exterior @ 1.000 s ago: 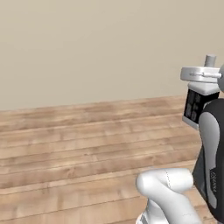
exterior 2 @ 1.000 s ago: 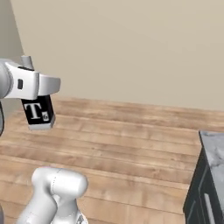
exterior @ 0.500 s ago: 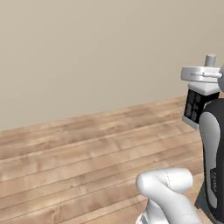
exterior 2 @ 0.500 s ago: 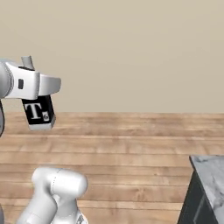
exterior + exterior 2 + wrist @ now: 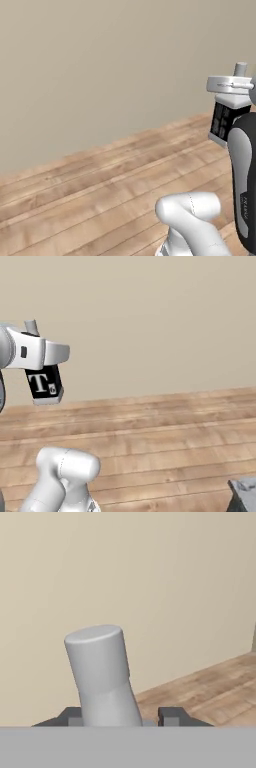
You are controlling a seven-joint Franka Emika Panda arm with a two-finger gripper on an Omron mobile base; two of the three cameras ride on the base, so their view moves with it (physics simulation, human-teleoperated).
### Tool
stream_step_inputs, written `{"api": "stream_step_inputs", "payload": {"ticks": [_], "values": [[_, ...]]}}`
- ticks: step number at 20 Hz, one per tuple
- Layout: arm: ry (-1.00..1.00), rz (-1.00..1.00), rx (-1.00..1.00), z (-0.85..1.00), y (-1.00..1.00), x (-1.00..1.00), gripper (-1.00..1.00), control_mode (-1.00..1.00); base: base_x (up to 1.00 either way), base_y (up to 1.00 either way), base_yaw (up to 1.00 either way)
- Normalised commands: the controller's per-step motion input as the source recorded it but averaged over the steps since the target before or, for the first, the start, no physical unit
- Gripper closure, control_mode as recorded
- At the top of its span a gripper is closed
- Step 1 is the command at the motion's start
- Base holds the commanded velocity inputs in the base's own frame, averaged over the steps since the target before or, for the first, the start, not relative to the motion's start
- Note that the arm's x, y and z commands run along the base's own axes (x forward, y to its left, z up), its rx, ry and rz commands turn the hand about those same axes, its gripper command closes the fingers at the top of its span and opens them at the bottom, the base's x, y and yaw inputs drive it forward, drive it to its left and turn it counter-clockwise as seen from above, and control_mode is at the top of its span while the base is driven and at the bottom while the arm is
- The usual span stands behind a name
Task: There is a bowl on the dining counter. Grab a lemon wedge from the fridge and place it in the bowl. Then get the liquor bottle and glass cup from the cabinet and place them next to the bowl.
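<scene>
1. The pincer [image 5: 44, 363] holds the liquor bottle [image 5: 45, 386], its jaws closed on the bottle high in the air in front of a plain beige wall [image 5: 150, 316].
2. In the right base view the bottle sits at about 9 o'clock; its black label bears a white "T" with a small white mark beside it, too small to read.
3. In the left base view the bottle [image 5: 226, 122] hangs at about 3 o'clock, its label showing fine pale print that cannot be read.
4. In the hand view the bottle's whitish neck [image 5: 102, 674] rises between the dark fingertips [image 5: 172, 716], leaning toward 11 o'clock.
5. A wooden plank floor [image 5: 100, 195] lies below; a dark grey marble-topped corner [image 5: 245, 493] shows at 5 o'clock in the right base view.
</scene>
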Motion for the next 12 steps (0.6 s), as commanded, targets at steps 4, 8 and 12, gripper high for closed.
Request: {"api": "stream_step_inputs", "payload": {"ticks": [4,8,12], "values": [[0.0,0.0,0.0,0.0,0.0,0.0,1.0,1.0,1.0,0.15,-0.34],[0.0,0.0,0.0,0.0,0.0,0.0,1.0,1.0,1.0,0.11,-0.38],[0.0,0.0,0.0,0.0,0.0,0.0,1.0,1.0,0.95,0.01,-0.43]]}}
